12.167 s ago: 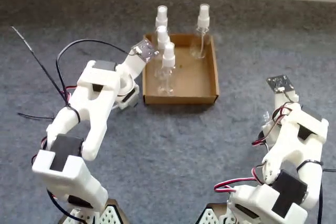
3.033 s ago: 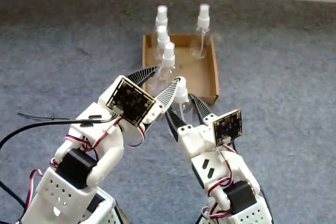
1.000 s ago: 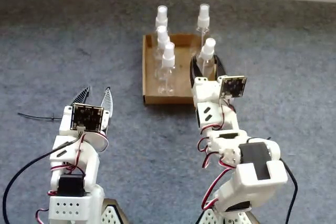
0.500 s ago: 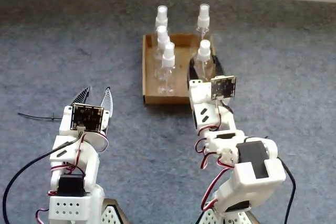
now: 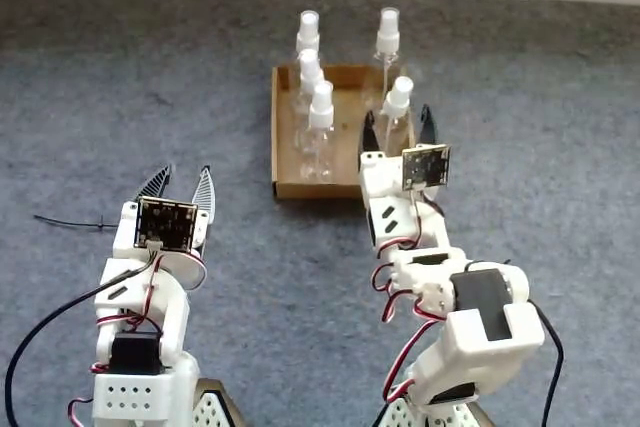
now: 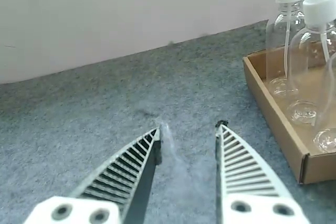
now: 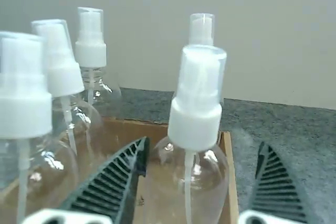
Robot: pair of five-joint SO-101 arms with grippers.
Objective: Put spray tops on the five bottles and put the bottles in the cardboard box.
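Right gripper (image 5: 397,118) is releasing: fingers now spreading wide, flanking the 5th bottle (image 5: 399,97) without touching it. Bottle is leaning to the right in the cardboard box (image 5: 285,187), 3 o'clock side. Left gripper (image 5: 185,174) is hovering over carpet (image 5: 500,67), fingers partly apart, holding nothing.

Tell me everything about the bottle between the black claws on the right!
The bottle looks like clear plastic, round-bodied, with a white spray top under a clear cap and a thin tube running down inside. It looks empty. It leans to the right in the cardboard box, near its right wall. The right gripper is open, one finger on each side of it.
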